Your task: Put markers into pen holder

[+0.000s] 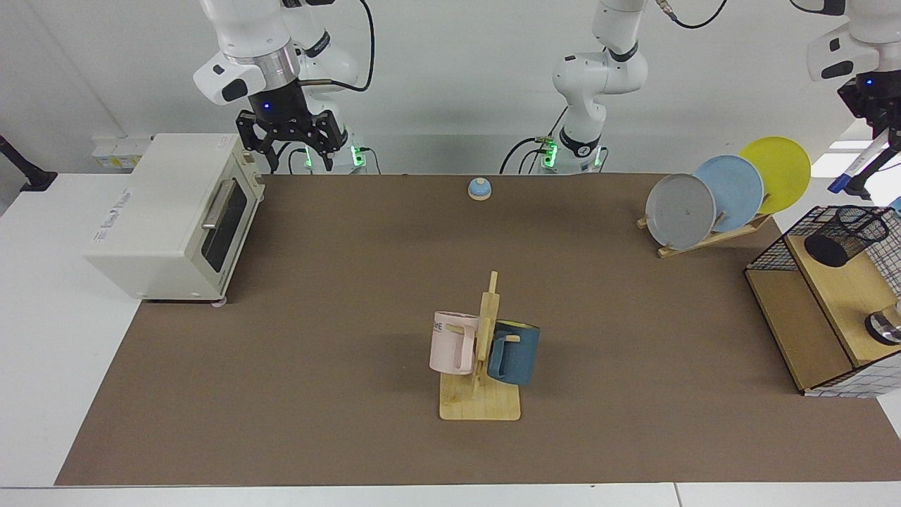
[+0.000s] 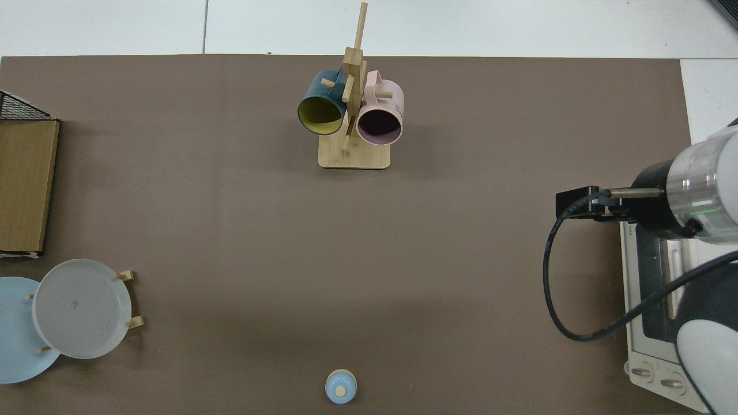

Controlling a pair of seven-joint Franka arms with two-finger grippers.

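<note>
Toaster oven [image 1: 172, 215] far left on the brown mat. Wood-and-wire rack [image 1: 823, 296] at the right edge; black mesh pen holder [image 1: 845, 236] stands on its top shelf. Right gripper [image 1: 290, 135] hangs over the mat, off the oven's near corner, fingers spread wide, empty; that arm waits. Left gripper [image 1: 883, 123] high at the far right, clamped on the marker [image 1: 855, 165], which slants blue cap down, above and just beyond the holder.
</note>
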